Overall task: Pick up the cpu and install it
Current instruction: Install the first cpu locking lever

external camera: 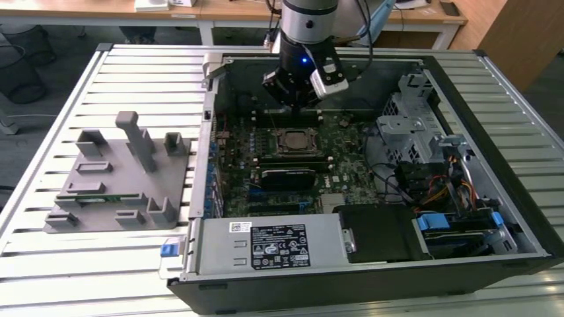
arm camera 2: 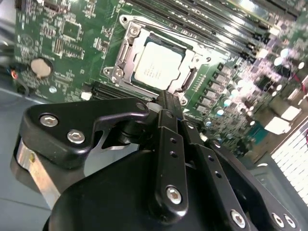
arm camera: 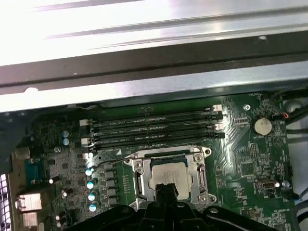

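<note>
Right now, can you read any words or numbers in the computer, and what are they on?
Big label on the power supply: print too small to read.
Small sticker on it too: too small.
cpu top: faint marks, too blurred.
So nothing readable.

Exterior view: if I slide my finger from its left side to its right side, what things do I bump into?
Grey holder block → cpu on the green board → silver metal cage.
</note>
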You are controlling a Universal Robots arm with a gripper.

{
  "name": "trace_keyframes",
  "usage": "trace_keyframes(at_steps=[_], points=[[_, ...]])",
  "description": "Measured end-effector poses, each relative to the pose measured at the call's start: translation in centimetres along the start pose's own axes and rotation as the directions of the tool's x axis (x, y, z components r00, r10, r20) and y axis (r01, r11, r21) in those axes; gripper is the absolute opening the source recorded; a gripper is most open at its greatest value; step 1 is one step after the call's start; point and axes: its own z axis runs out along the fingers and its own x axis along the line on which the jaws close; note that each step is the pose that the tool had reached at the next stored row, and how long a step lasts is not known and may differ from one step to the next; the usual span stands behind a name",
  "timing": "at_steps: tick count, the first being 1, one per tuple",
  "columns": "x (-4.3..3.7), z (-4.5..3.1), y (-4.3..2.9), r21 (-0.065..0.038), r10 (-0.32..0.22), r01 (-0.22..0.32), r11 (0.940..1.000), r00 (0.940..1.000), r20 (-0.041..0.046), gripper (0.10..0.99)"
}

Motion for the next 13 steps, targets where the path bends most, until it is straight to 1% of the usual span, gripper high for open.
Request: trace_keyframes(at_steps=[2,4,7,10,11,13], points=[[0.0,0.02,0.0,0.0,-0.036,0.036,0.9994,0.9994,-0.0009,0.106],[0.0,0.04,0.0,0.001,-0.072,0.072,0.9974,0.9974,-0.0018,0.106],[0.0,0.07,0.0,0.001,-0.127,0.127,0.9919,0.9919,-0.0032,0.106],[0.01,0.08,-0.01,0.002,-0.176,0.176,0.9845,0.9845,-0.0045,0.106],[0.13,0.1,-0.02,0.002,-0.182,0.182,0.9834,0.9833,-0.0045,0.106],[0.97,0.13,-0.11,0.002,-0.182,0.182,0.9833,0.9832,-0.0042,0.106]])
